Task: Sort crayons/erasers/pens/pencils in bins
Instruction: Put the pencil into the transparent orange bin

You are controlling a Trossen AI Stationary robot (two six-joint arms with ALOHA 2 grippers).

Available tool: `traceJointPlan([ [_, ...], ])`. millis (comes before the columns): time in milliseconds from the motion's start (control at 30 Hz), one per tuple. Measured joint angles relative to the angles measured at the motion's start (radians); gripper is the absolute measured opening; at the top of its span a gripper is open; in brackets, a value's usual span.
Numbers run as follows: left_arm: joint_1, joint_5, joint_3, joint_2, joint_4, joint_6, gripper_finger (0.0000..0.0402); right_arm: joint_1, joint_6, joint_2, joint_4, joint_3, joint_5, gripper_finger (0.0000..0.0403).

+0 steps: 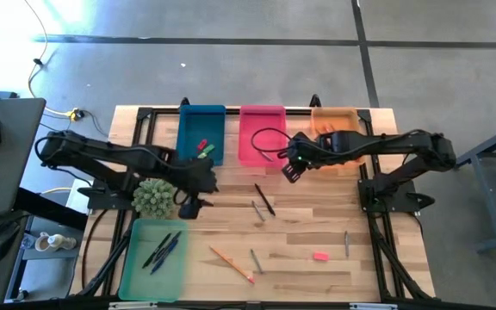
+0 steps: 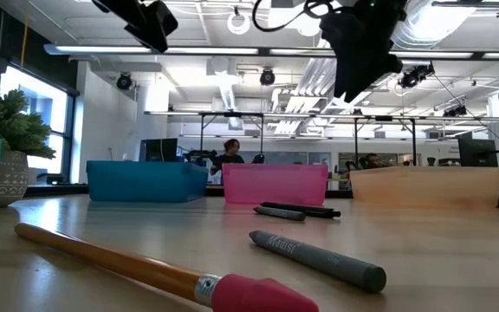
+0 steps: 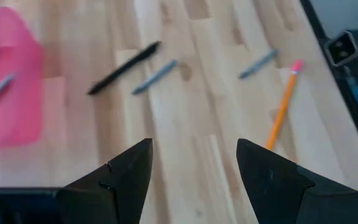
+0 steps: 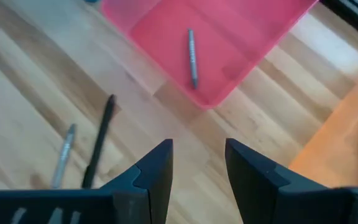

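1. Wooden planks make up our table [image 1: 317,232], with four bins on it: blue bin [image 1: 201,134], pink bin [image 1: 261,133] and orange bin [image 1: 335,125] in a row along the far edge, and the green bin [image 1: 155,258] at the near left corner.
2. We see our right gripper [image 1: 290,170] hanging just in front of the pink bin, its fingers [image 4: 154,174] apart and empty.
3. Our left gripper [image 1: 189,207] is in motion left of the pink bin, beside a potted plant [image 1: 154,198], fingers [image 3: 126,177] spread wide, holding nothing.
4. One grey crayon [image 4: 192,57] lies inside the pink bin.
5. A black pen [image 1: 264,199] and another crayon [image 1: 257,210] lie just in front of the pink bin.
6. A pencil [image 1: 231,263], two more crayons and a pink eraser [image 1: 320,256] lie farther in front of the pink bin.
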Motion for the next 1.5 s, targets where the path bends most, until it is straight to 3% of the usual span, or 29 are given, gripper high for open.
traceJointPlan([
  [233, -0.128, -0.057, 0.0, 0.08, 0.002, -0.125, 0.0223, 0.062, 0.061, 0.004, -0.013, 0.0, -0.003, 0.0137],
  [733, -0.324, -0.048, 0.039, 0.231, 0.017, -0.321, 0.0223, 0.122, 0.092, 0.004, -0.018, 0.0, -0.004, 0.0137],
  [1100, -0.359, -0.058, 0.185, 0.436, -0.048, -0.34, 0.0223, 0.137, 0.107, 0.004, -0.016, 0.0, -0.004, 0.0137],
  [1500, -0.383, -0.062, 0.231, 0.583, 0.002, -0.347, 0.0204, 0.137, 0.102, 0.004, -0.019, 0.0, 0.027, 0.0137],
])
